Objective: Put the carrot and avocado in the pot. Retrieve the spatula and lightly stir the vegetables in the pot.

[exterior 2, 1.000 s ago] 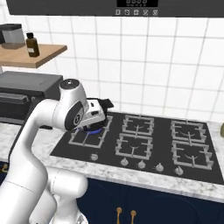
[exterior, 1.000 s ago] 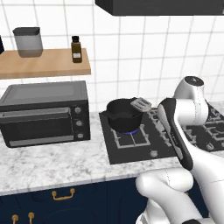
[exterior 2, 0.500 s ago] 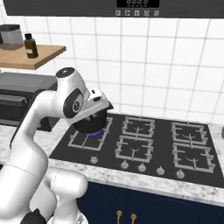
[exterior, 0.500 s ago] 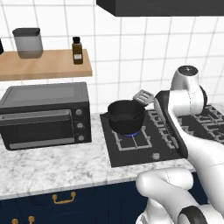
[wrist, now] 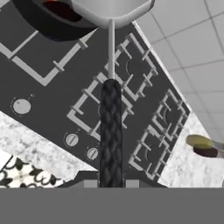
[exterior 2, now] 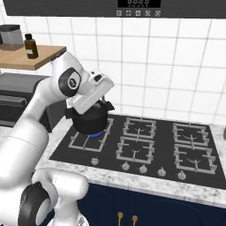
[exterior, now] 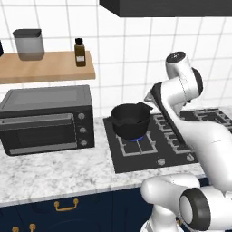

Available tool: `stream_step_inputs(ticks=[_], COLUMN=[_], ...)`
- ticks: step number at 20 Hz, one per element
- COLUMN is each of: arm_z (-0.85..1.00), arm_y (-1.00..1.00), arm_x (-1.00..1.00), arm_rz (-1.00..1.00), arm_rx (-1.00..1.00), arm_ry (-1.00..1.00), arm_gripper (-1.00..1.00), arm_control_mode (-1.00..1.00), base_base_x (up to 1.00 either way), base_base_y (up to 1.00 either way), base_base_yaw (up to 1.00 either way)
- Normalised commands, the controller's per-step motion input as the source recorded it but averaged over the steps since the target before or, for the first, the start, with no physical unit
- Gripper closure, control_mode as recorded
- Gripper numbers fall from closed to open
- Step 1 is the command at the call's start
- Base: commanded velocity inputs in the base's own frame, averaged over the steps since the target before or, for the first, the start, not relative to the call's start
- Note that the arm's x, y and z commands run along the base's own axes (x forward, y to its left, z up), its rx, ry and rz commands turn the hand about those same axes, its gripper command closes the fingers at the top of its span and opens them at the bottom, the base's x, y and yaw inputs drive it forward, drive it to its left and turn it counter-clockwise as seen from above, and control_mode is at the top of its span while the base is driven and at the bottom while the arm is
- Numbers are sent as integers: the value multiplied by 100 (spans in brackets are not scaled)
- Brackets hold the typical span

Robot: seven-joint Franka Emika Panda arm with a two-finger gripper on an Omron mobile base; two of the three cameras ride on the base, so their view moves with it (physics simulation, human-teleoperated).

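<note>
In the hand view my gripper (wrist: 110, 183) is shut on the dark braided handle of the spatula (wrist: 110, 127). Its thin shaft runs up to the light-grey blade (wrist: 111, 9), which hangs beside the rim of the black pot (wrist: 52, 24). A reddish-orange patch, probably the carrot (wrist: 61, 8), lies inside the pot; I cannot make out the avocado. The pot (exterior: 131, 120) stands on the single left burner, with the blade's grey tip (exterior: 147, 97) just above its right rim. From the right, my hand (exterior 2: 90, 93) covers the top of the pot (exterior 2: 90, 122).
The black hob (exterior 2: 145, 155) carries several free burners to the right of the pot. A dark toaster oven (exterior: 45, 118) sits left of the hob, under a wooden shelf (exterior: 45, 65) with a bottle and jar. An olive-coloured object (wrist: 203, 145) lies on the counter past the hob.
My hand has risen and tilted above the pot's right side, taking the spatula up with it. The pot has stayed on its burner.
</note>
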Motion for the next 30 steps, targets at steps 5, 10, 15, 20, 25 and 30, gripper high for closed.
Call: stream_step_inputs(ticks=[5,10,15,20,25,30], arm_z=[2,0,-2,-41,-18,-1], arm_y=[2,8,29,5,6,14], arm_x=[77,60,50,21,12,1], arm_rz=[3,4,0,0,0,5], arm_rx=[4,-4,-23,-27,-18,-7], arm_ry=[21,29,9,0,0,2], arm_gripper=[100,100,100,100,100,100], arm_control_mode=[-100,-100,-100,-100,-100,-100], base_base_x=[0,0,0,0,0,0], base_base_y=[0,0,0,0,0,0], base_base_yaw=[0,0,0,0,0,0])
